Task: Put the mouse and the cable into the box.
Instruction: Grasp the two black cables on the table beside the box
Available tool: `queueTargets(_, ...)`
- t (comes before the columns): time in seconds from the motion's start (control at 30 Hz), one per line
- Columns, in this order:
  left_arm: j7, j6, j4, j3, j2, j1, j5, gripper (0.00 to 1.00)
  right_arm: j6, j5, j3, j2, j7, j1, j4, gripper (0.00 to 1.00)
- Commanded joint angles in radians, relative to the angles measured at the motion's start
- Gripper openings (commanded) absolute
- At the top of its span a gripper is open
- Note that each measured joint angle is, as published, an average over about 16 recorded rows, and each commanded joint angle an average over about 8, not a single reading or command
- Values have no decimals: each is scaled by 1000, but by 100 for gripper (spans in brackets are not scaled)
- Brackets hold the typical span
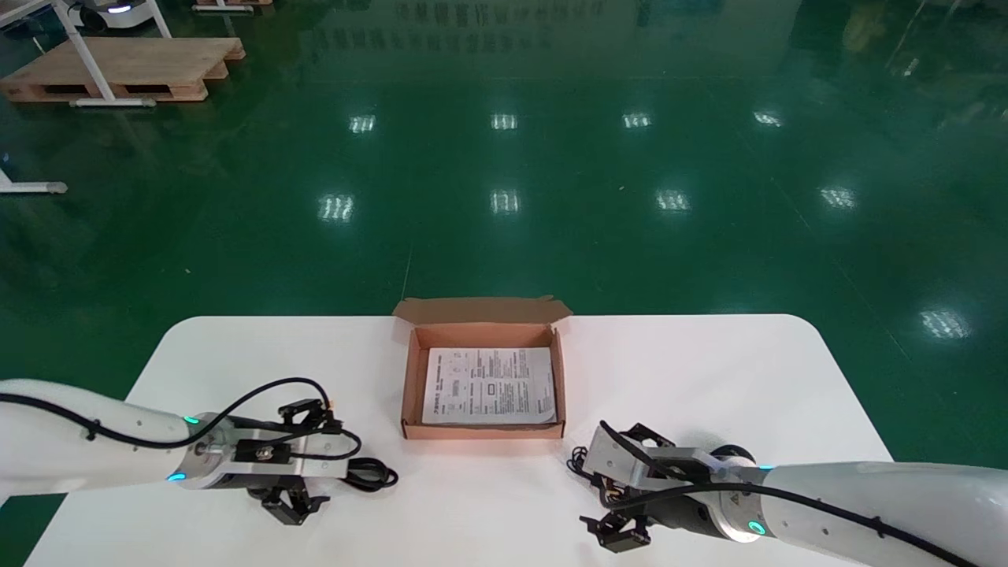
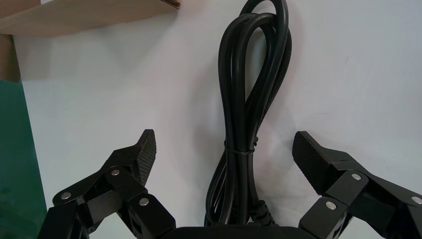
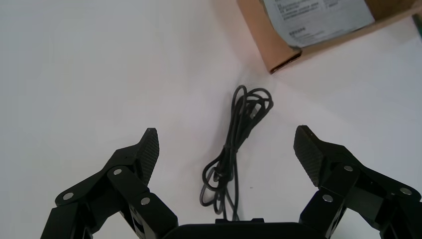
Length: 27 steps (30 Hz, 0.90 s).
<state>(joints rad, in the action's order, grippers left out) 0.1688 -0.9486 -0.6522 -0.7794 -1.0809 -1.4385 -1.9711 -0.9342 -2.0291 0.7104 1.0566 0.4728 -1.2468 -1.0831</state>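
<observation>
Cable, thick and black point(image 2: 241, 124), lies bundled and tied on the white table point(image 1: 709, 378), to the left of the cardboard box point(image 1: 480, 430). The left gripper point(image 2: 223, 144) is low over it with its fingers point(image 2: 142, 154) spread wide. The bundle runs straight down the gap between them and touches neither pad. Its looped end points past a corner of the box, near it but apart. In the head view this cable point(image 1: 370, 472) shows just past the left gripper point(image 1: 315, 461).

On the other side, the right gripper point(image 3: 225, 137) is also wide open, above a thin black cord point(image 3: 231, 139) coiled loosely on the table. The cord lies between the fingers, clear of both, near the front right corner of the box point(image 3: 278, 52).

The box stands open at the middle of the table's far edge, with a printed sheet point(image 1: 488, 386) flat on its bottom.
</observation>
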Motion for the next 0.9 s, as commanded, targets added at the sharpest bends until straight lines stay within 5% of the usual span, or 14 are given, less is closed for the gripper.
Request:
queueTargets(0.03,0,0,1,0,0,0,0,100,13,-11,4,9,-1,5,14,100)
queueTargets(0.4,1,1,2,0,-1,-1,0,98,86,-99,22,70,16,-1,122,97)
queueTargets(0.47,1,1,2,0,-1,-1,0,81,88,-102,23,74,18,-3,128,79)
queueTargets(0.67,1,1,2,0,-1,-1,0,8,91,-103,23,76,20,-4,133,7)
queueTargets(0.73,1,1,2,0,-1,-1,0,0,90,-103,23,75,20,-4,131,0)
queueTargets(0.9,1,1,2,0,-1,-1,0,0,89,-102,23,73,18,-3,128,0)
